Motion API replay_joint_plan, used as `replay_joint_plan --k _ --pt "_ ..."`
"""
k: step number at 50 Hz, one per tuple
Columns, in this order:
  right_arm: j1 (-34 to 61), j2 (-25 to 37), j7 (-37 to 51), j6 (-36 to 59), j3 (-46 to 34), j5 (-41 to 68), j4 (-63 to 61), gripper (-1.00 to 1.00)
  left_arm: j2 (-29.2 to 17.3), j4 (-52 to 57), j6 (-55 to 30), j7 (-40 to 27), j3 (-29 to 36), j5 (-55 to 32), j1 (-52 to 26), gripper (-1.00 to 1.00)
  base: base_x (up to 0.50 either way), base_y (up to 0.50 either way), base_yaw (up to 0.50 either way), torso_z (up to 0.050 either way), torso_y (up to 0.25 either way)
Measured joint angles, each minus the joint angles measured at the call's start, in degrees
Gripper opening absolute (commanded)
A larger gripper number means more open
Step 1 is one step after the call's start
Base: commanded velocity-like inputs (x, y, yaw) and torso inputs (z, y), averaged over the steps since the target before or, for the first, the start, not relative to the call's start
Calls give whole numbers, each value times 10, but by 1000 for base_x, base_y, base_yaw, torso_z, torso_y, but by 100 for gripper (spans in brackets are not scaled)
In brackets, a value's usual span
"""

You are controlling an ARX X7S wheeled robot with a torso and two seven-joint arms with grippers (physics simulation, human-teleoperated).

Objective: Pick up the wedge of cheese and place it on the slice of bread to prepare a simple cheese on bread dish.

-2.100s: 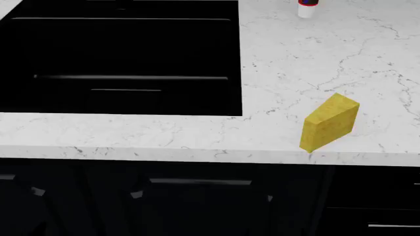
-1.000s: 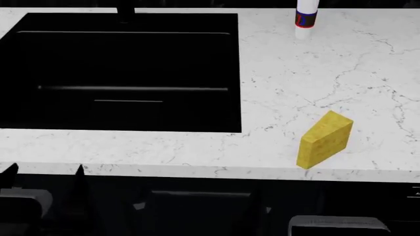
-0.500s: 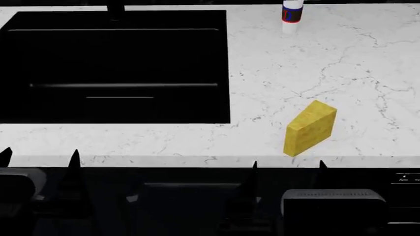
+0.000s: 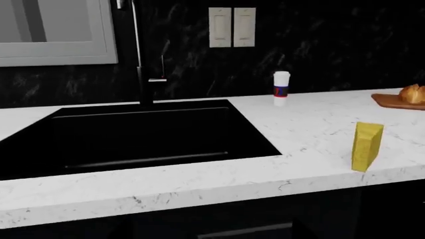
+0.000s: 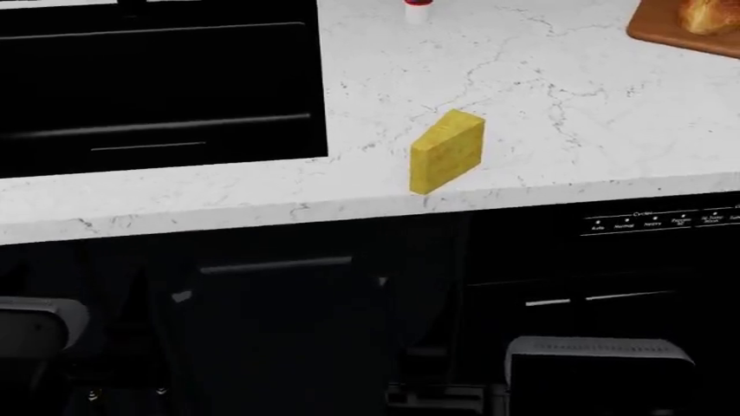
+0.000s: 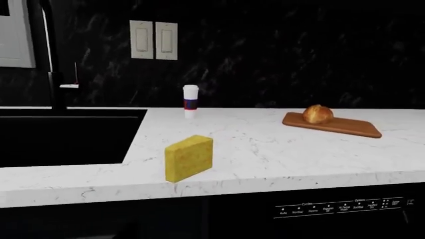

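Observation:
The wedge of cheese [image 5: 446, 152] is a bright-yellow block standing on the white marble counter close to its front edge; it also shows in the left wrist view [image 4: 367, 146] and the right wrist view [image 6: 189, 158]. The slice of bread [image 5: 708, 13] is a small golden-brown piece on a wooden cutting board [image 5: 671, 33] at the far right; it also shows in the wrist views [image 4: 413, 93] [image 6: 317, 114]. Both arms are low in front of the counter, below its edge. Only their grey housings show, left [image 5: 35, 322] and right [image 5: 595, 355]. Their fingers are lost against the dark cabinet.
A black sink [image 5: 151, 87] fills the counter's left part, with a tall faucet [image 4: 141, 59] behind it. A white bottle [image 6: 190, 101] with a red and blue label stands at the back. Dark cabinet fronts and an appliance panel [image 5: 659, 221] lie below the counter edge.
The head view has swung right and down: the cheese sits further left and higher, the board and bread have come into view. The spread fingertips seen against the counter edge no longer show.

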Motion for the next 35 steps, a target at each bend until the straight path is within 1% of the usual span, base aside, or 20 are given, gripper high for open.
replay_joint_plan --k 4,13,17,35 --pt "1 2 5 4 -3 -2 -2 100 -2 1 0 -1 1 -1 0 100 8 46 0 0 0" --pt "6 7 18 12 -9 -9 -5 100 -5 1 1 -3 7 -3 0 100 330 445 0 0 0" --pt "6 7 21 14 -8 -7 -7 100 -8 2 2 -4 9 -2 1 100 404 261 0 0 0" --pt "7 9 39 22 11 3 -6 100 -15 3 5 -9 19 -2 2 100 477 -54 0 0 0"
